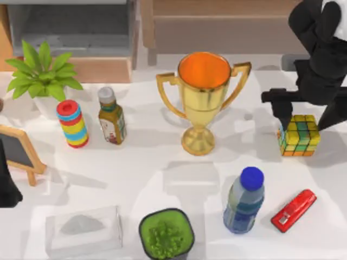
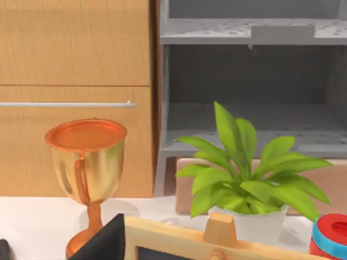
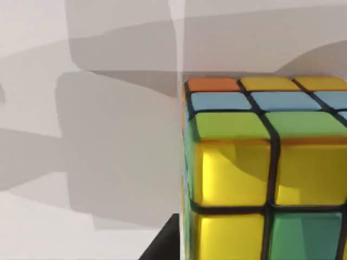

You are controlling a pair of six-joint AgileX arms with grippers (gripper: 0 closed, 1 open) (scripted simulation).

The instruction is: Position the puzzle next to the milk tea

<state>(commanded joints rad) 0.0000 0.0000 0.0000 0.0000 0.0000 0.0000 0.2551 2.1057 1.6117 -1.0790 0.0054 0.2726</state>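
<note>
- Writing first: the milk tea [image 1: 111,117] carries a white-and-red printed label, but I cannot read any words on it. Nothing else on the table [image 1: 135,168] bears lettering I can make out.
- Puzzle [image 1: 299,135] sits on the right side of the table, well apart from the milk tea, which stands on the left side just beside a striped stack of coloured rings [image 1: 72,123].
- Between them stands a gold trophy [image 1: 203,97] with an orange inside.
- My right gripper [image 1: 305,120] is down at the puzzle, its dark fingers spread wide, one at each side of the cube; I cannot tell whether they touch it.
- From my right wrist, the puzzle [image 3: 265,173] looms close: yellow and green tiles on the near face, blue and orange tiles on another, black edges between.
- My left arm [image 1: 6,184] is parked at the left edge of the table, and I cannot tell its claw's state.
- From my left wrist I see the trophy [image 2: 87,173], a potted plant [image 2: 244,179], the wooden frame of a small chalkboard [image 2: 211,238], and a grey shelf [image 2: 249,81] beside a wooden cabinet [image 2: 76,81].
- From above I also see a blue-capped bottle [image 1: 244,201], a red stapler [image 1: 293,210], a green pot [image 1: 166,234] and a clear box [image 1: 84,231] along the front.
</note>
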